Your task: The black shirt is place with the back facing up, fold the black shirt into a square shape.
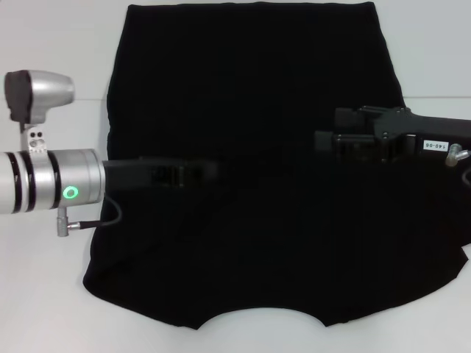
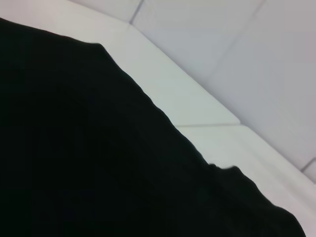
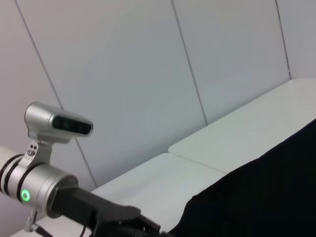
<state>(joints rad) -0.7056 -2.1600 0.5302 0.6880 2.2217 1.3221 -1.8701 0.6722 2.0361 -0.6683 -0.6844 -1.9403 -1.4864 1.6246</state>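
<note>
1. Head view: the black shirt point(image 1: 250, 162) lies spread flat on the white counter point(image 1: 44, 294), neckline curve at the near edge, hem at the far edge, so its long axis runs away from the robot. Only the left sleeve looks already turned in, judging by the fairly straight side edge there.
2. The left claw point(image 1: 193, 175) reaches in from the left over the shirt's middle, and the right claw point(image 1: 327, 140) reaches in from the right at about the same depth, a little farther back. They point toward each other across the cloth, with a clear gap between them. The right claw is apart and empty; the left is nearly together and, black on black, I cannot tell whether it holds fabric.
3. Each side edge lies behind its own claw, toward the arm's base. Bare counter shows past the left edge; on the right the cloth runs to the frame border.
4. Left wrist view: only the black shirt point(image 2: 89, 158) and a slanting edge against the counter point(image 2: 187, 94); no fingers visible.
5. Right wrist view: the left claw point(image 3: 143, 226) shows low down beside the black shirt point(image 3: 266, 192), with open counter point(image 3: 237, 133) beyond
</note>
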